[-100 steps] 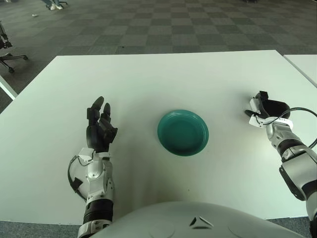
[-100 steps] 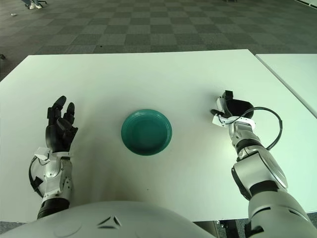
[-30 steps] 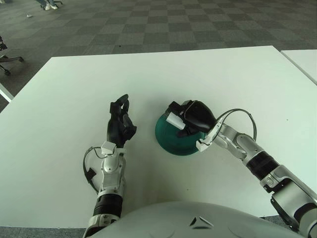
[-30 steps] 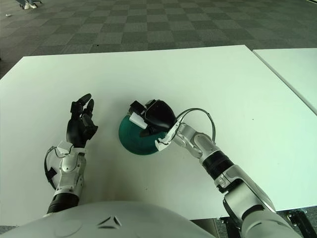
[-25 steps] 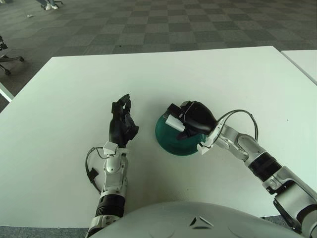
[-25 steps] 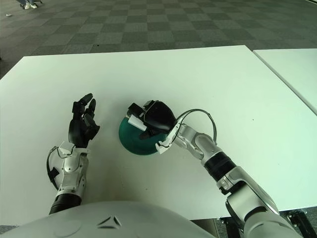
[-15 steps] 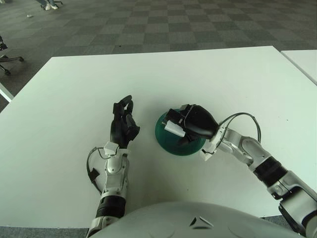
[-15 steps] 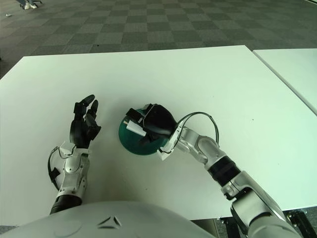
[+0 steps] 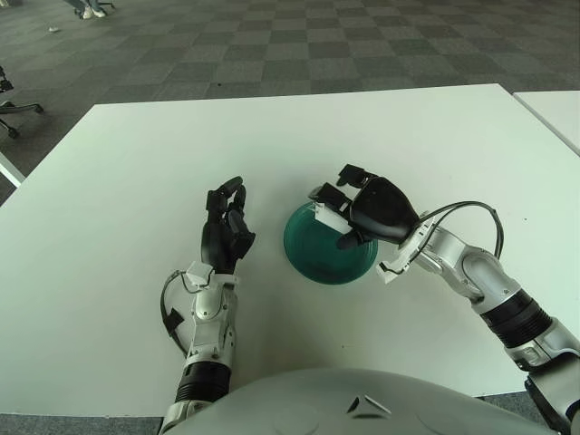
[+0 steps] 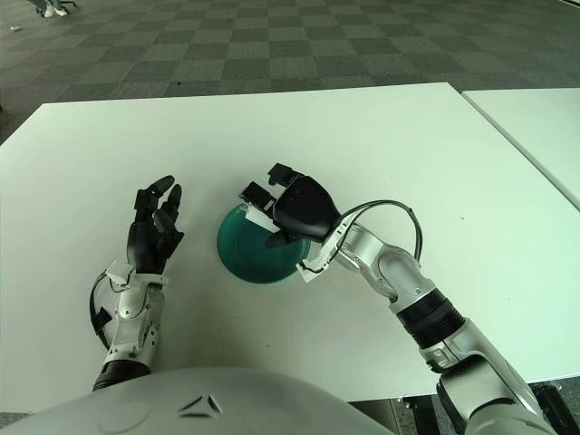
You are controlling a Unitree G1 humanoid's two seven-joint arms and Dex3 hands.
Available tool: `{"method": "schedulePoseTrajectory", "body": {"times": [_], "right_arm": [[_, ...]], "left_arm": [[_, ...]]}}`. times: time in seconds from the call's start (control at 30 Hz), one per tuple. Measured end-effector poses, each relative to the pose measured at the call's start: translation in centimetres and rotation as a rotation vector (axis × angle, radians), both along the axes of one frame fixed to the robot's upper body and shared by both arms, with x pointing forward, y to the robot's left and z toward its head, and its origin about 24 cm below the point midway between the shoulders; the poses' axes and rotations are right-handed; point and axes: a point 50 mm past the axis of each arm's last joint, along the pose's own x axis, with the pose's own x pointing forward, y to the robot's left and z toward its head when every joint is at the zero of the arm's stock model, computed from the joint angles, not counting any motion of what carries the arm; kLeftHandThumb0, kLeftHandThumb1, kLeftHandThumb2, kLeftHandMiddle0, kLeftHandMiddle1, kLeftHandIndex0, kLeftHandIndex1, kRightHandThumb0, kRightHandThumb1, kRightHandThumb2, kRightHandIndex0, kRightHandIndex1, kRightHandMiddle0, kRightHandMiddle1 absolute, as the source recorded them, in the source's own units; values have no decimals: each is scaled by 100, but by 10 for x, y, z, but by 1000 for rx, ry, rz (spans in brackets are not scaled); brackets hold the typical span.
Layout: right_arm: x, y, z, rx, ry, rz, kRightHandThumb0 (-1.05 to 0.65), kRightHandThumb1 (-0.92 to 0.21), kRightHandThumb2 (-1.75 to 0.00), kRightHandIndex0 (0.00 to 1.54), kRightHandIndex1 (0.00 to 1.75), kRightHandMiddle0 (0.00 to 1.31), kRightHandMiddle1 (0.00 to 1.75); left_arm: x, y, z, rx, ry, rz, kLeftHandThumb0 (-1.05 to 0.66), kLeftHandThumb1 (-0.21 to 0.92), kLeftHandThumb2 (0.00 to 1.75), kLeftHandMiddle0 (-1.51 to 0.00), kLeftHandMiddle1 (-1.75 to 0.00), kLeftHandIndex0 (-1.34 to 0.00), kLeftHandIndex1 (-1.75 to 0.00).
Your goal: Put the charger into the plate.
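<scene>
The teal plate (image 9: 319, 258) lies at the table's middle. My right hand (image 9: 349, 210) hovers over the plate's far right part, reaching in from the right. It holds a small white charger (image 9: 324, 211) at its fingertips, just above the plate's far rim. The fingers (image 9: 346, 173) are partly stretched and the thumb (image 9: 348, 240) points down over the plate. The plate's visible inside holds nothing. My left hand (image 9: 227, 227) is held upright above the table left of the plate, fingers relaxed and empty.
The white table (image 9: 136, 163) ends at its front edge near my body. A second white table (image 9: 557, 104) stands at the far right. A black cable (image 9: 471, 213) loops off my right wrist.
My right hand carried the charger from the table's right side to over the plate. In the last half second it rose and shifted right, fingers stretching. The left hand barely moved.
</scene>
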Motion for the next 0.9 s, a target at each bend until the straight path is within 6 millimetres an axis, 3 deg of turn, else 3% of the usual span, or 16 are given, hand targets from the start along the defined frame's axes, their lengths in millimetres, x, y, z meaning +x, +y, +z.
{"method": "schedulePoseTrajectory", "body": {"times": [0.63,0.9], "right_arm": [[-3,-1,6,1,-7,-21,-102,-92,-100,10,0,0,21],[-4,-1,5,4,1,-15,-102,-92,-97,4,0,0,14]], "left_arm": [[-1,-3,1,4,-6,-16,-89,92,90,-30,-1,0,-102],[-1,-3,1,3,-7,-16,-89,92,89,-32,-1,-6,-110]]}}
